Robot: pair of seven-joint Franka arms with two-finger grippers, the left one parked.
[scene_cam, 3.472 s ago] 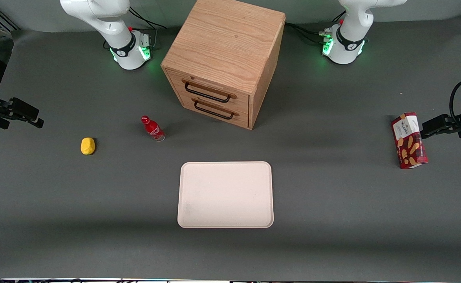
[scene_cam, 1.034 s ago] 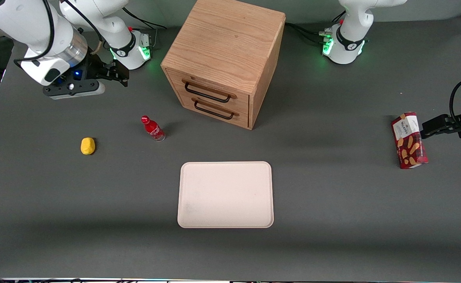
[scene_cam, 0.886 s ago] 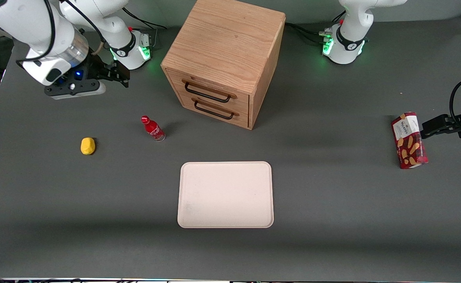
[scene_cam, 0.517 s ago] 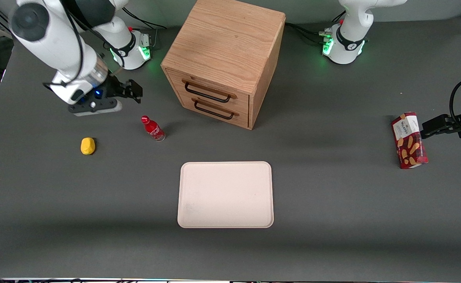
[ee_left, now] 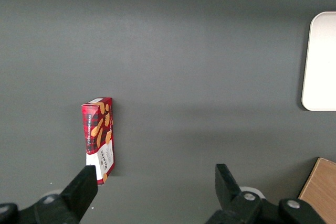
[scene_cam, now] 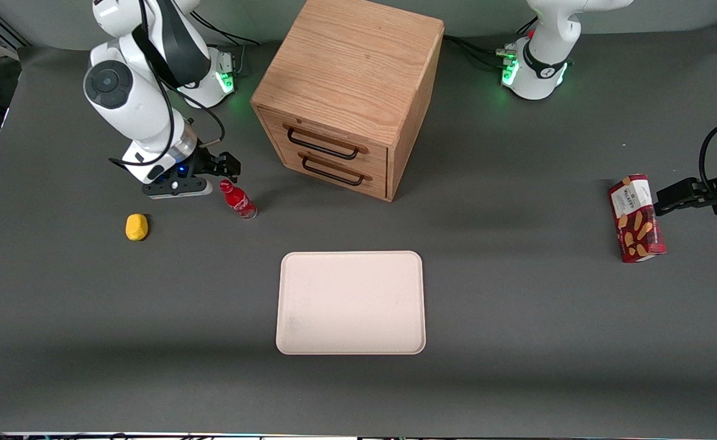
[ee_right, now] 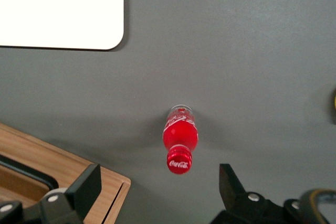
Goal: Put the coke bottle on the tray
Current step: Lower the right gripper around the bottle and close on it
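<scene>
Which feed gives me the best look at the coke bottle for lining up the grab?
Right wrist view: the coke bottle stands unobstructed, cap up, ahead of the open pincer. Front view shows the bottle small, close beside the pincer. Left wrist view misses it, showing the red snack box, the tray edge and a corner of the wooden drawer unit.

White glossy arm [scene_cam: 132, 104], black cables, black end effector [scene_cam: 221, 166].

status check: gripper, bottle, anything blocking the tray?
Gripper open, just above the bottle, not gripping. Bottle upright on table, off the tray. Path to tray clear.
</scene>
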